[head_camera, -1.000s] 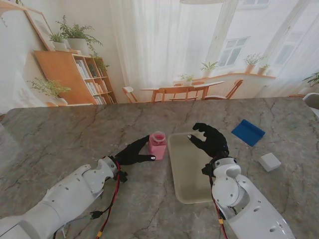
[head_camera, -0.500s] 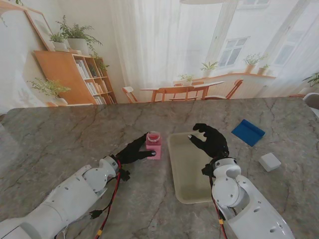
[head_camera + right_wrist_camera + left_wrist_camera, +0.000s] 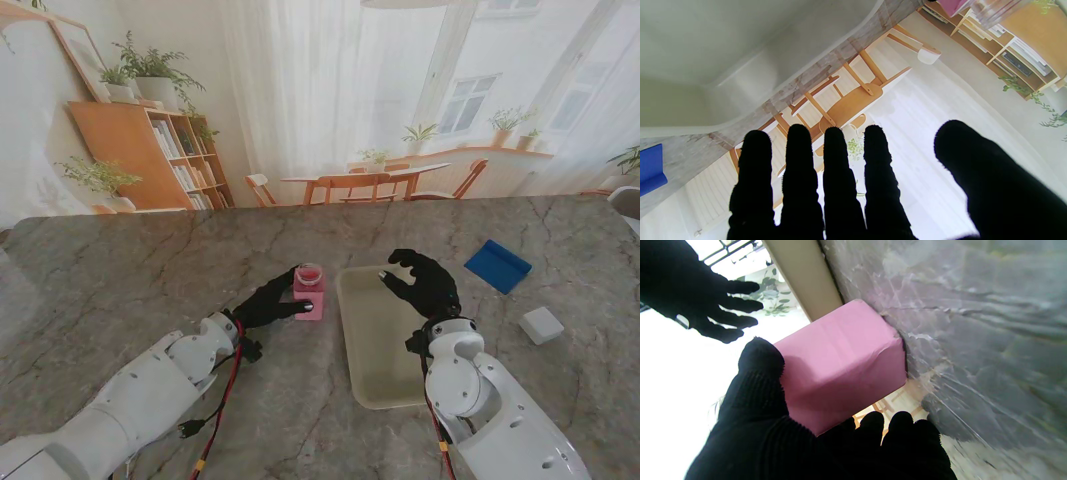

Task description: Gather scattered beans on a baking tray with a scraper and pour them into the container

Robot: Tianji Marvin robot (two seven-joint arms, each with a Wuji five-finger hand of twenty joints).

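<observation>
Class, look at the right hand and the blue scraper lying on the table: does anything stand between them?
Nothing visible does. The right hand hovers open over the tray, and the blue scraper lies to its right with only bare table between. The white block sits nearer to me, off that line.

Grey marbled worktop (image 3: 120,270). Small white block (image 3: 541,325) lying flat near the right edge, nearer to me than the other items on that side. Printed backdrop behind: wooden bookshelf (image 3: 150,150) with plants, dining table and chairs (image 3: 375,183), curtained window.
</observation>
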